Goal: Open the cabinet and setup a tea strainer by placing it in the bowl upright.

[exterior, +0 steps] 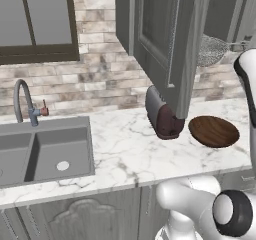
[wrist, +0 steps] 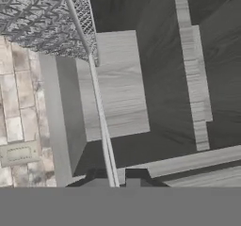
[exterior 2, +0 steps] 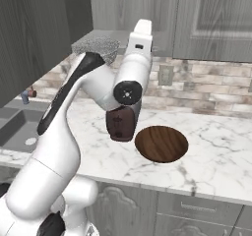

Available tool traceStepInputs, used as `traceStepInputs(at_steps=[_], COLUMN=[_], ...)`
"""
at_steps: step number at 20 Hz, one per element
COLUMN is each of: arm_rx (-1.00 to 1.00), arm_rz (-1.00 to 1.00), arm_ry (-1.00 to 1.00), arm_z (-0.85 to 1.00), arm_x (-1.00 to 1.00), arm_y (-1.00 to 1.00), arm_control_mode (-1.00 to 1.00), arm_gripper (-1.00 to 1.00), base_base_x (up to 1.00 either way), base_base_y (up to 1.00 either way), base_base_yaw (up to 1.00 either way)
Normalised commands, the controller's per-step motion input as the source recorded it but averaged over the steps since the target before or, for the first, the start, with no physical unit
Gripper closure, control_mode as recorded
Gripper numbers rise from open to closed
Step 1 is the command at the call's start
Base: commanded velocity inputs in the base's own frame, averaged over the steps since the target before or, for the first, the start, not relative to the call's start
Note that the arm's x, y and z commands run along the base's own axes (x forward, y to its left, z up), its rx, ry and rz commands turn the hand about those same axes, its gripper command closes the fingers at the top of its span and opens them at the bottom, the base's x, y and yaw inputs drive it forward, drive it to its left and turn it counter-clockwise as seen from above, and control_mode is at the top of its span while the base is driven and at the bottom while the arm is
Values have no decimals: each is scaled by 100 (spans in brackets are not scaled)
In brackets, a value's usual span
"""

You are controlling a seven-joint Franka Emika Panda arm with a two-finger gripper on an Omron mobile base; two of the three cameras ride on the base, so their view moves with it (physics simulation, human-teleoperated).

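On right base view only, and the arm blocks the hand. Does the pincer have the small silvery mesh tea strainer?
Observer: Yes. In the hand view, the small silvery mesh tea strainer has its thin wire handle running down into the shut pincer.
Operator: Cabinet door out of the way?
Observer: In the left base view, the tall grey wall cabinet has its door swung open, left of the strainer. The door's lower corner hangs in front of the dark red and grey toaster.
Operator: Strainer over the bowl yet?
Observer: Not by the left base view. The mesh is up at the cabinet's opening, well above the wide dark brown wooden bowl.
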Motion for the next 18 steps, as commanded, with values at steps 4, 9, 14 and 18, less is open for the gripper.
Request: traceStepInputs(at_steps=[4, 9, 14, 18], arm_rx=[1, 0, 1, 2], arm_rz=[-8, -9, -8, -6], arm_ry=[5, 11, 9, 7], arm_z=[0, -16, -45, -54], arm_x=[-100, -99, -91, -75], arm_y=[-18, -22, -45, -45], arm_control_mode=[-100, -100, -100, -100], arm_gripper=[100, 100, 100, 100], base_base_x=[0, 0, 0, 0], base_base_y=[0, 0, 0, 0], base_base_yaw=[0, 0, 0, 0])
